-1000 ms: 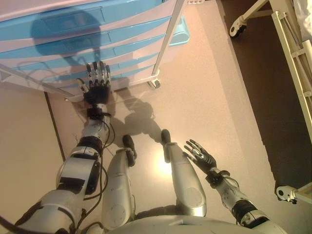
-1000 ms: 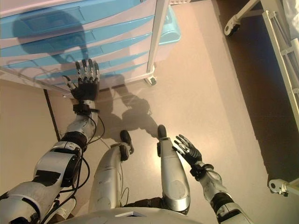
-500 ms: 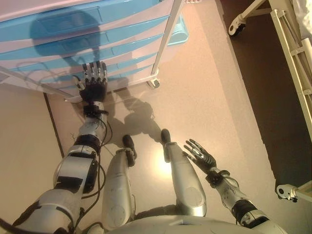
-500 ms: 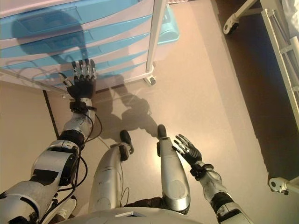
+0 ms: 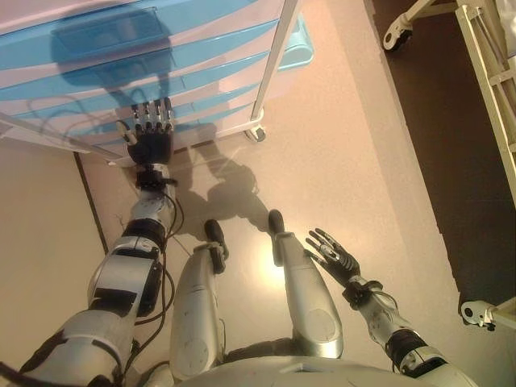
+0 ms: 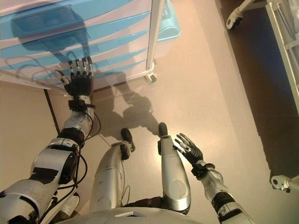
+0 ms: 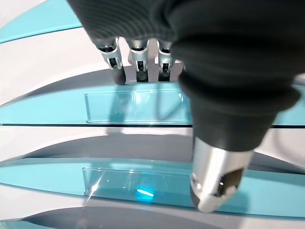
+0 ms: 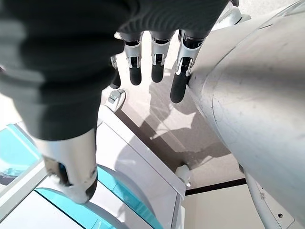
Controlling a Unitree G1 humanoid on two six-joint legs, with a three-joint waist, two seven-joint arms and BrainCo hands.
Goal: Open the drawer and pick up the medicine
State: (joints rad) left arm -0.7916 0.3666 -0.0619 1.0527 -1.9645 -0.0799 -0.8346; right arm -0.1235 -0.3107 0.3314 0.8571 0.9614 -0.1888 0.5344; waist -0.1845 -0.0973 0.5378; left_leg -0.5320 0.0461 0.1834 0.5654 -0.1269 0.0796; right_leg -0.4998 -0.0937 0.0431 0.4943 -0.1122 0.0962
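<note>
Drawer cabinet (image 5: 161,64): blue fronts, all closed; medicine not visible, presumably inside. Left hand (image 5: 149,137): fingers straight, apart, at a lower drawer front (image 7: 138,107); should hook the recessed handle squarely, then pull straight. Right hand (image 5: 334,258): relaxed, spread, well away from cabinet.

A pale beige floor (image 5: 339,161) carried a white drawer cabinet (image 5: 121,72) with blue drawer fronts, standing on small castors (image 5: 255,134). Just beside the cabinet, behind its right corner post, a light blue bin (image 5: 295,50) rested on the floor. Well apart from the cabinet, to its right, a cream-coloured wheeled frame (image 5: 484,81) stood on a darker strip of floor (image 5: 451,161).
</note>
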